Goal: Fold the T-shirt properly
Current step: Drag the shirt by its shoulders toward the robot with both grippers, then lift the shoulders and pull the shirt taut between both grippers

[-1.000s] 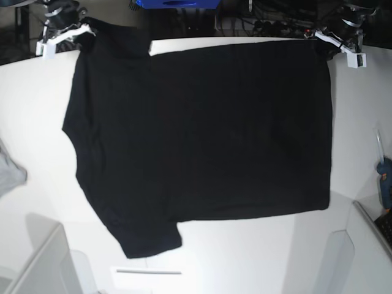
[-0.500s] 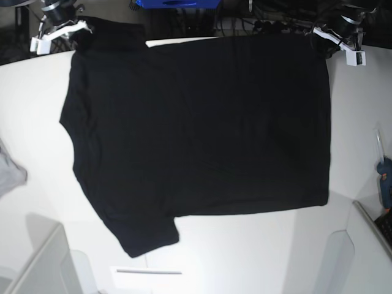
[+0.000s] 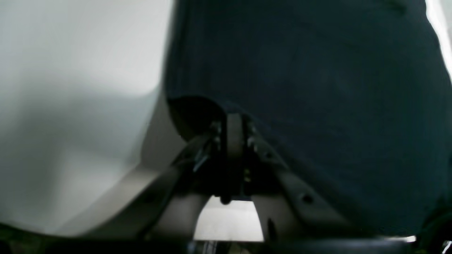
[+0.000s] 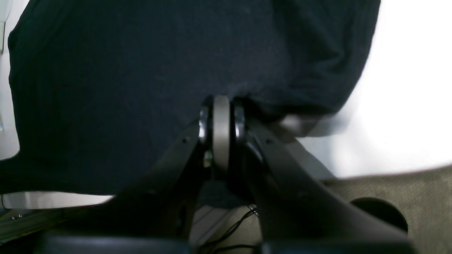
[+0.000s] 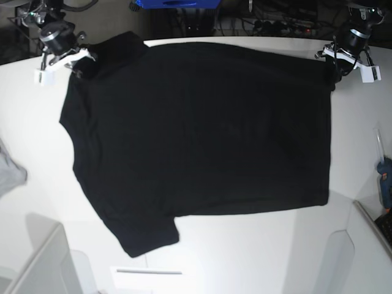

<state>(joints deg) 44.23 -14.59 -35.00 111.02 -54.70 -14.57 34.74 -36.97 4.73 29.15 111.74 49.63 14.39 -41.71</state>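
Pinching fingers (image 4: pixel 221 106) show; base shows whole T-shirt (image 5: pixel 202 128).

1. A robotics lab or test bench, by the look of it: a broad white table (image 5: pixel 245 257) serves as the work surface.
2. Two robot arms with white-tipped grippers stand at its far corners.
3. Tangled cables (image 5: pixel 275 24) and dark equipment crowd the background.
4. A blue bin (image 5: pixel 177 3) sits behind the table; a blue tool, possibly a glue gun (image 5: pixel 384 180), lies at the edge.
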